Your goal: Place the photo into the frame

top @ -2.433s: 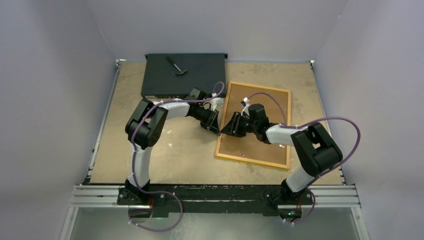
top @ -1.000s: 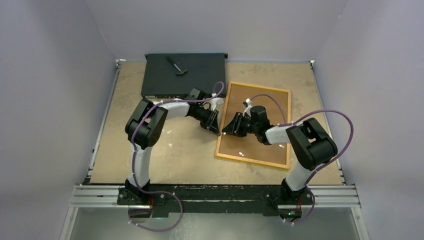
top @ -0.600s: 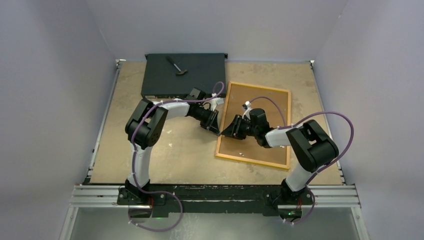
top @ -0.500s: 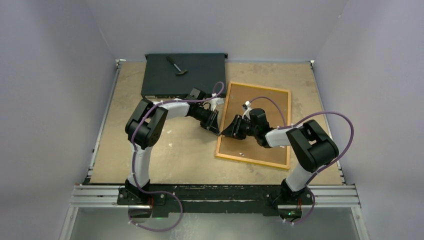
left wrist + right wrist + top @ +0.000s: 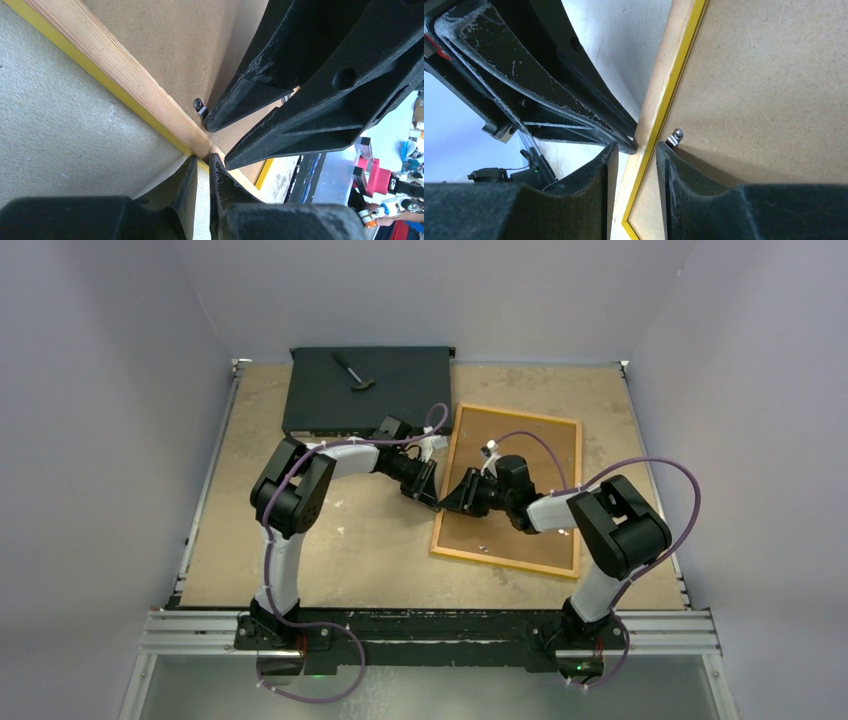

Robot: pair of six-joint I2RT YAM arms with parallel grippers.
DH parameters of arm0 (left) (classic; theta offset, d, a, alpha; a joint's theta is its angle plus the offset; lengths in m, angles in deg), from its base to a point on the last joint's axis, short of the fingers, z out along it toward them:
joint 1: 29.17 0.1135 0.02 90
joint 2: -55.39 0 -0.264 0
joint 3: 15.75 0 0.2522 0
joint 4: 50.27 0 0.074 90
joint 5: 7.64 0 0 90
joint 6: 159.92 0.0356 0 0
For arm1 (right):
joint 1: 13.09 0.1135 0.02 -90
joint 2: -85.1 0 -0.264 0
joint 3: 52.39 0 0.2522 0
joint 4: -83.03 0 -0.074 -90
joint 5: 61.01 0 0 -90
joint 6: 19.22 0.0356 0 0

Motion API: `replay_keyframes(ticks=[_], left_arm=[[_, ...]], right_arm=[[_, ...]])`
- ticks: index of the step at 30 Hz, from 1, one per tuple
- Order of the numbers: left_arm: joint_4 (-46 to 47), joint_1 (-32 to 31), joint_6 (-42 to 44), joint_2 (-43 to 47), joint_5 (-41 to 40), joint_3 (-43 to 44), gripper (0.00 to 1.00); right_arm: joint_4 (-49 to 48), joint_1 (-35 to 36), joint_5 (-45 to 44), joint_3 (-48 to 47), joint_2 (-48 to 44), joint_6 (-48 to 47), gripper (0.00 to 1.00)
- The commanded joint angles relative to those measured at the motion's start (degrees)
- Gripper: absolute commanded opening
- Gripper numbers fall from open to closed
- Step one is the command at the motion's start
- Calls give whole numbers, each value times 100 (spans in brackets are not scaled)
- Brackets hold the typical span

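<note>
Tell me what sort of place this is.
Probably a robotics lab test cell: the left arm and right arm are bolted to a metal rail at the near edge of a worn tabletop, and plain pale walls box it in on three sides.

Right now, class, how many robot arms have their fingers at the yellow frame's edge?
2. The left arm's fingers pinch the frame's left edge from the table side; the right arm's fingers straddle the same edge from over the backing.
</note>
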Motion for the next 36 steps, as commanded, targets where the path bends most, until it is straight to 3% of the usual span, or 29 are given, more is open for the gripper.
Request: replay_keyframes(ticks=[1,7,13,31,36], left_arm=[[-291,-152,299,-151,-182,-110,0],[-342,-150,317,-157,-168,-125,0],[-336,-155,333,-142,-166,-130,0],[-319,-152,311,-142,-140,-129,0],[-340,-153,328,-176,-138,-120,0]], right_arm=[[285,13,-435,-21,246,-220,38],[198,13,-135,67,-98,-243,39],[752,4,-90,251,-617,-346,41],[238,-57,-447,94,-31,-308,41],[493,-66,-478,132,-165,-383,40]])
